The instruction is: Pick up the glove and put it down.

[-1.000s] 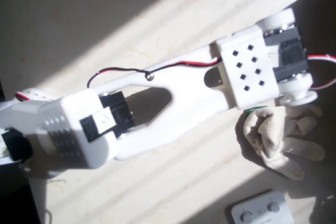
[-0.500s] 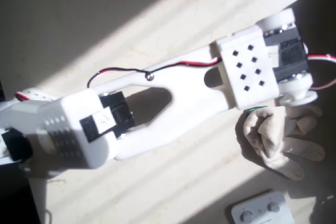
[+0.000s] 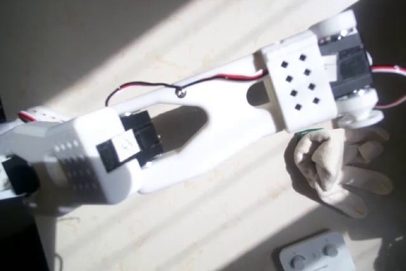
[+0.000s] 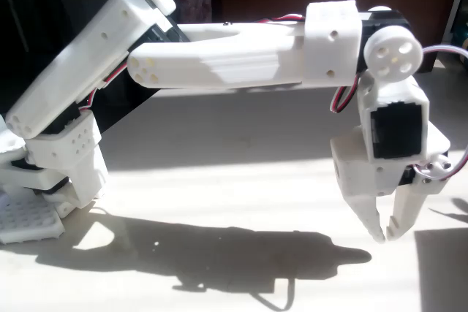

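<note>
Beside the glove you have the arm's white wrist block, just above and left of it in the overhead view and overlapping the glove's top edge. Glove lies crumpled on the pale bench, stubby fingers pointing right, half in sun and half in shadow. A sliver of green cuff hem peeks out at the glove's top-left edge, right under the wrist block. Below the glove, well apart from it at the bottom edge, you see a flat white device with round buttons.

The white arm runs from the glove's upper left away to the far left of the overhead view, with a red-and-black cable lying along its top.

Fixed view gives you the jaws pointing straight down, tips hanging a little above the bench. The two fingertips stand close together with a thin gap between them and nothing held. The glove is not resting in them. Arm shadow falls on the bench under the forearm.

Whether the jaws sit directly over the glove you can't tell, since the wrist block hides them from above
</note>
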{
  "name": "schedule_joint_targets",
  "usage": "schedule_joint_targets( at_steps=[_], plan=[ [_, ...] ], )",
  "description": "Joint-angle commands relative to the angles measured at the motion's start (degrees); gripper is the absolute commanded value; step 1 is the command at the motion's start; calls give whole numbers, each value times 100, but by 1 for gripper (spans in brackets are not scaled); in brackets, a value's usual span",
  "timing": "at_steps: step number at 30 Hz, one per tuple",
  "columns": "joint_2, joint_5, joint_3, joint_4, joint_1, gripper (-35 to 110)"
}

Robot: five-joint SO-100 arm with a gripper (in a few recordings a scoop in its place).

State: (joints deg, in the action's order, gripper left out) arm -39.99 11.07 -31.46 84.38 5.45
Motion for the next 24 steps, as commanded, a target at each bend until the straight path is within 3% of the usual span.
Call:
schedule_joint_targets(
  at_steps=[1,7,18,24],
  plan=[
    [-782,35,88,-62,18,0],
    [-1775,44,-826,-396,18,2],
    [-4729,44,-4518,-2470,18,3],
    [-5845,44,-5862,-2681,18,3]
  ],
)
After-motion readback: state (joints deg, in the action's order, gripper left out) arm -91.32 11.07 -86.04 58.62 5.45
